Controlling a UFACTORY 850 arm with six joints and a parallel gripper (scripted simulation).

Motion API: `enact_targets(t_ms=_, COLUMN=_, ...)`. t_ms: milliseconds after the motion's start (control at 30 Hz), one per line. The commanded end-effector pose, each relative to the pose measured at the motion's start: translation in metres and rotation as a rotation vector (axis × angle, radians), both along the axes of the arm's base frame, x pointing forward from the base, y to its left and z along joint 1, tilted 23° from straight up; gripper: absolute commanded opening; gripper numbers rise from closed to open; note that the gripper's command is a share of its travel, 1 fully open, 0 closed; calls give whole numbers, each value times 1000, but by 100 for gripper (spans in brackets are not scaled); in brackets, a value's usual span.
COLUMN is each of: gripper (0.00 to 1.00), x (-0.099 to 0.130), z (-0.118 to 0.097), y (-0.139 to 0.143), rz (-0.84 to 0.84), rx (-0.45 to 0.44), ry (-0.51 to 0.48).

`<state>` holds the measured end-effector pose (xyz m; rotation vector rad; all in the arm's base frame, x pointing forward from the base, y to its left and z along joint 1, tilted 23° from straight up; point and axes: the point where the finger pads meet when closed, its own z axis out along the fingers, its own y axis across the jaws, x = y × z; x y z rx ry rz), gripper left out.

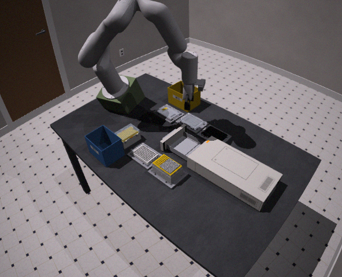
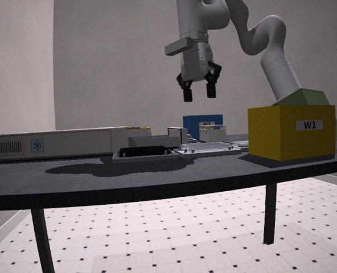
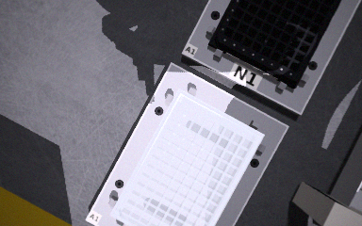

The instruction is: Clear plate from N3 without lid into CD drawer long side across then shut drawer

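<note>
My gripper [image 2: 199, 94] [image 1: 183, 96] is open and empty, and hangs high above the bench near the yellow bin W1. In the wrist view a clear well plate [image 3: 192, 174] without a lid lies in a grey nest directly below. Its nest label is hidden. It sits beside nest N1 [image 3: 244, 74], which holds a black plate [image 3: 274, 33]. The clear plate also shows in the top view [image 1: 192, 121]. A third nest [image 1: 170, 112] with a flat pale cover lies to its left. The cooler CD [image 1: 234, 167] has its drawer [image 1: 183, 144] pulled open and empty. Its orange lamp [image 1: 207, 141] is lit.
A blue bin [image 1: 104, 145], a clear box of yellow tips [image 1: 129, 134], a white well plate [image 1: 144, 153] and a yellow-topped tip box [image 1: 166, 167] stand left of the drawer. The arm's green base [image 1: 120, 95] is at the back.
</note>
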<state>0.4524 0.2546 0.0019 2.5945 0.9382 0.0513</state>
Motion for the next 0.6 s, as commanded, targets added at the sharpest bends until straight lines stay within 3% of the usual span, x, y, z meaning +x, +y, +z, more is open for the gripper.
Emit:
enact_targets(t_ms=0, gripper=100, x=-5, z=-13, y=26, rz=-177, rx=29, ry=-102)
enact_targets(t_ms=367, gripper=100, x=-5, z=-14, y=27, rz=-454, rx=82, ry=-204)
enact_targets(t_ms=567, gripper=100, x=-5, z=-14, y=27, rz=-460, rx=83, ry=-206)
